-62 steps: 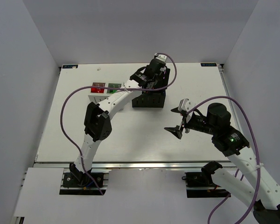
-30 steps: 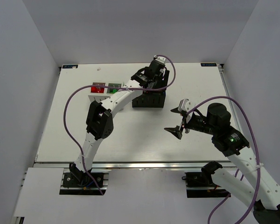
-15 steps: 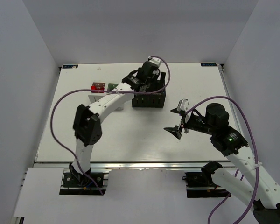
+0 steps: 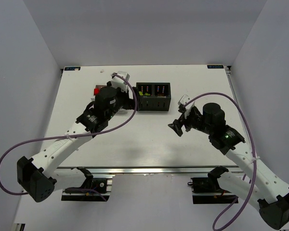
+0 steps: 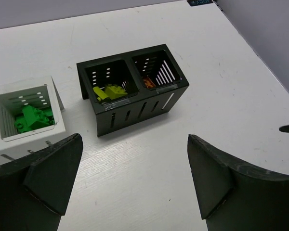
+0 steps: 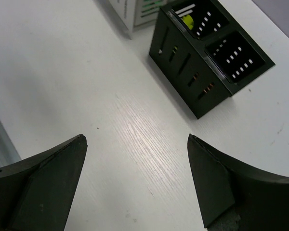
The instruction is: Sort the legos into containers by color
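Observation:
The black container (image 4: 154,102) stands at the back middle of the table. In the left wrist view (image 5: 135,106) its left compartment holds yellow-green legos (image 5: 111,90) and its right one a brown-orange lego (image 5: 147,83). The white container (image 5: 33,140) to its left holds green legos (image 5: 31,118). A red lego (image 4: 97,91) shows in its far-left compartment. My left gripper (image 4: 129,100) (image 5: 135,159) is open and empty, just near-left of the black container. My right gripper (image 4: 179,121) is open and empty over bare table near-right of it (image 6: 136,144).
The right wrist view shows the black container (image 6: 192,82) ahead with a yellow-green lego (image 6: 188,20) inside, and a corner of the white container (image 6: 130,9). The left arm covers most of the white container in the top view. Grey walls enclose the table.
My left arm has pulled back from over the black container toward the near left, uncovering its compartments. My right gripper has shifted slightly left and toward the back.

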`<state>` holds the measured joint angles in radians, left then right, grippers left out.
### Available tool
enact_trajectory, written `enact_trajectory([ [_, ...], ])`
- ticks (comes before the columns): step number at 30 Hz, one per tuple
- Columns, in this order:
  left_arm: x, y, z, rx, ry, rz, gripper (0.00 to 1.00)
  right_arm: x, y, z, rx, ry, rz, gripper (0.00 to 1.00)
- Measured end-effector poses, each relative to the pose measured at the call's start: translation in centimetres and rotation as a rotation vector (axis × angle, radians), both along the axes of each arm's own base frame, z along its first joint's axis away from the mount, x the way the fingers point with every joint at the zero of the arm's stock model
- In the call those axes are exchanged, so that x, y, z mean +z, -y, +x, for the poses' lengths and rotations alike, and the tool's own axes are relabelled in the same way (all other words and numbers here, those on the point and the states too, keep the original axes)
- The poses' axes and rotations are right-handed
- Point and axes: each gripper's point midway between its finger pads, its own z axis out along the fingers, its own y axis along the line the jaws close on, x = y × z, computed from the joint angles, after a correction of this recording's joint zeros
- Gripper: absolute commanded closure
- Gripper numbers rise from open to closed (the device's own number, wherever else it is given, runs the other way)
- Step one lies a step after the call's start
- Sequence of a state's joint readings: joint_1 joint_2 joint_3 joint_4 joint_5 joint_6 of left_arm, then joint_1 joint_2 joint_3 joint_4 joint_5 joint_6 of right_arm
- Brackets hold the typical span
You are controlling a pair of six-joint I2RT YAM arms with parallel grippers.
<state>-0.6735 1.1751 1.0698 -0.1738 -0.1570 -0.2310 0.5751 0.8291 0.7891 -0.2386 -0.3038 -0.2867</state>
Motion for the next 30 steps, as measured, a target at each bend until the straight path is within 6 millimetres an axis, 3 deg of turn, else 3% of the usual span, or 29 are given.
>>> enact_trajectory([
  [5, -0.7, 0.3, -0.3, -0.035, 0.005, 0.011, 0.02, -0.2, 1.3, 1.7, -0.107, 0.018, -0.009, 0.11],
  [11, -3.0, -2.2, -3.0, -0.038, 0.025, 0.036, 0.02, -0.9, 3.0, 2.7, -0.194, 0.036, -0.012, 0.11],
  [18, -2.4, -2.4, -3.2, -0.045, 0.062, 0.038, 0.02, -3.1, 4.2, 5.0, -0.336, -0.031, -0.050, 0.11],
  [30, -1.7, -2.6, -3.0, -0.043, 0.097, 0.040, 0.02, -1.4, 6.0, 5.9, -0.473, 0.035, 0.022, 0.11],
])
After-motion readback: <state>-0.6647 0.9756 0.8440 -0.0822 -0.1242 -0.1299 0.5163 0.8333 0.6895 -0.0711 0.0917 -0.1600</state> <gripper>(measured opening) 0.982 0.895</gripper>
